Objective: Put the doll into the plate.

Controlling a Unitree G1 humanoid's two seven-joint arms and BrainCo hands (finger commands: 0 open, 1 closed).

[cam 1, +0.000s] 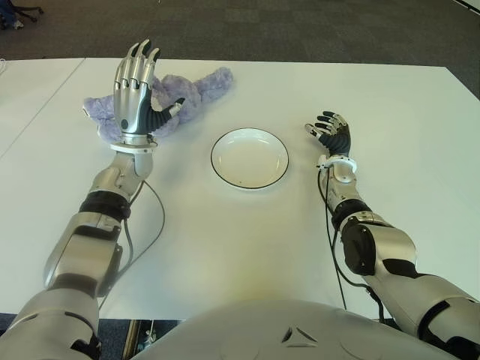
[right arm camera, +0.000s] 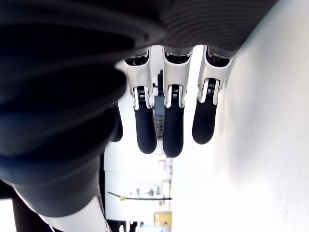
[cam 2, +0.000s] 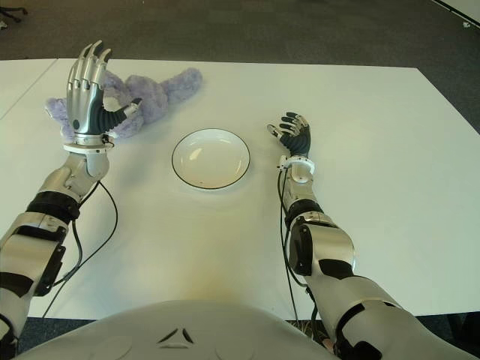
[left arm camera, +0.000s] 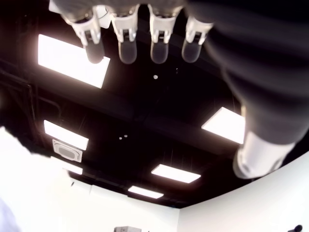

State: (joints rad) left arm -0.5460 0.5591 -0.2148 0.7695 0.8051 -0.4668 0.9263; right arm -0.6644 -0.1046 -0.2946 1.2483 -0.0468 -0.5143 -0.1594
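A lilac plush doll [cam 1: 196,89] lies on the white table [cam 1: 225,225] at the back left. My left hand [cam 1: 136,90] is raised in front of it, fingers [left arm camera: 126,43] straight and spread, holding nothing; whether the thumb touches the plush I cannot tell. The hand covers the doll's middle. A white plate [cam 1: 249,158] with a dark rim sits empty at the table's centre, to the right of the doll. My right hand [cam 1: 330,133] shows to the right of the plate, fingers [right arm camera: 173,130] loosely extended and holding nothing.
A black cable [cam 1: 154,225] trails from my left forearm across the table. Another cable [cam 1: 330,232] runs along my right forearm. Dark carpet [cam 1: 300,30] lies beyond the table's far edge.
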